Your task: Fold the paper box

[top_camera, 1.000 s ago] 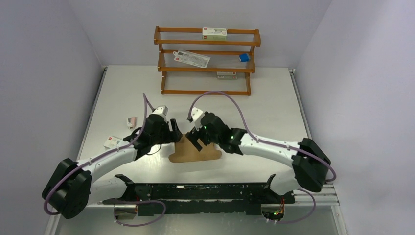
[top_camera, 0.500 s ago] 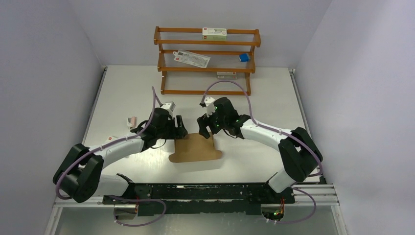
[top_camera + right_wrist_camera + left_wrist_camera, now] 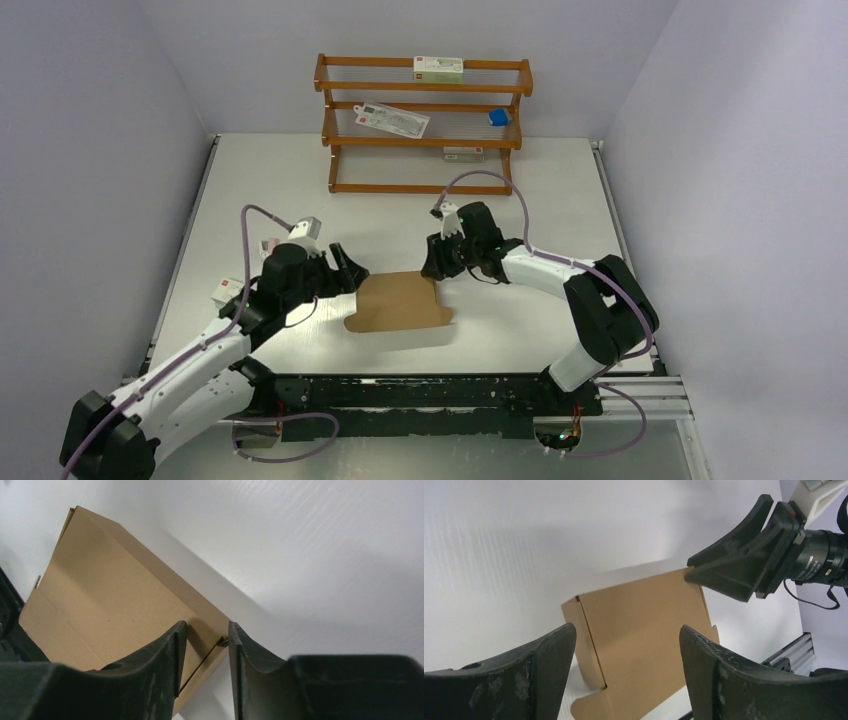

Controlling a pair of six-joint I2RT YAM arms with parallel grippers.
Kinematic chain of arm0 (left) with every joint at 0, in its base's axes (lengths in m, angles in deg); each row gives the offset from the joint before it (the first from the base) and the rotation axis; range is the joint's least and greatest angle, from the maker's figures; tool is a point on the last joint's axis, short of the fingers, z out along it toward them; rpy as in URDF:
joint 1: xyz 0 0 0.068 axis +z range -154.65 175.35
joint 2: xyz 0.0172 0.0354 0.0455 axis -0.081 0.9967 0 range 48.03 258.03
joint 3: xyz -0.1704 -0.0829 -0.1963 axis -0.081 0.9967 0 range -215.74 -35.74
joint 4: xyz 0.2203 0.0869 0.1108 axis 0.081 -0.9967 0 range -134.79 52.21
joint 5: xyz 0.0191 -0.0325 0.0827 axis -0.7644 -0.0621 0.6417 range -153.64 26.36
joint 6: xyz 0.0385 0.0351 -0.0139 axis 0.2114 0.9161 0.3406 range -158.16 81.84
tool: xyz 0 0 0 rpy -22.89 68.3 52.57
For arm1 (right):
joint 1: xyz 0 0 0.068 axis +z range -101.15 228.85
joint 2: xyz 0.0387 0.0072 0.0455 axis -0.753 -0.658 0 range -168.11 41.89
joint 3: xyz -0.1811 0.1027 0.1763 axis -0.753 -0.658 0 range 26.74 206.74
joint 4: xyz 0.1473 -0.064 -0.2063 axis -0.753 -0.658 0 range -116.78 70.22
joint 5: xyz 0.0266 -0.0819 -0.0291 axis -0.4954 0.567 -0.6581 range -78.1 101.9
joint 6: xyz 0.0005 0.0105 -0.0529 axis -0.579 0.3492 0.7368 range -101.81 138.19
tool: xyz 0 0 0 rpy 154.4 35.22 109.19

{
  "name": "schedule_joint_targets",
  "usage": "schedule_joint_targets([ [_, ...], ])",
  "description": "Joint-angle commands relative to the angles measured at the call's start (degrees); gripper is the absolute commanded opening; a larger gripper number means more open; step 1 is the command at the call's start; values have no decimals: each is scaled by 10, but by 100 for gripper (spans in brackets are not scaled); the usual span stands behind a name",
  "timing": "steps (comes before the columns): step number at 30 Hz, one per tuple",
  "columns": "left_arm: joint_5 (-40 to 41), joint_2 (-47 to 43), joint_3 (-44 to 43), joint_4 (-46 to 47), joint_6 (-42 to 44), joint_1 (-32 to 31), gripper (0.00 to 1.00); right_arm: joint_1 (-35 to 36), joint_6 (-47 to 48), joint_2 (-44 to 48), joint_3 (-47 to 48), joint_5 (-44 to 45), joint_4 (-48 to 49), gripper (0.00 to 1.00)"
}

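Arms: my left arm [image 3: 200, 362] and right arm [image 3: 542, 272], white links, bulky black joints.
Cable: mauve cable [image 3: 482, 174], one loop per wrist.
Pincers: my left pincer [image 3: 624, 640] and right pincer [image 3: 206, 632], matte black, curved, scuffed.

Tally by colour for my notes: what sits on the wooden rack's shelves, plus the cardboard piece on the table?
White printed packs: 3
Blue block: 1
Brown paper box: 1
Total: 5
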Motion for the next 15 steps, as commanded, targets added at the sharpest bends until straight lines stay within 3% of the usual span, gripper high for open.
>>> schedule_joint_targets([
  [1,7,-66,21,-77,-42,4,81,-12,-58,-7,-26,-14,30,34],
  [9,29,-160,21,-149,-62,3,81,-22,-196,34,-91,10,82,7],
  [15,14,-170,28,-164,-67,3,81,-22,-265,92,-149,28,94,0],
])
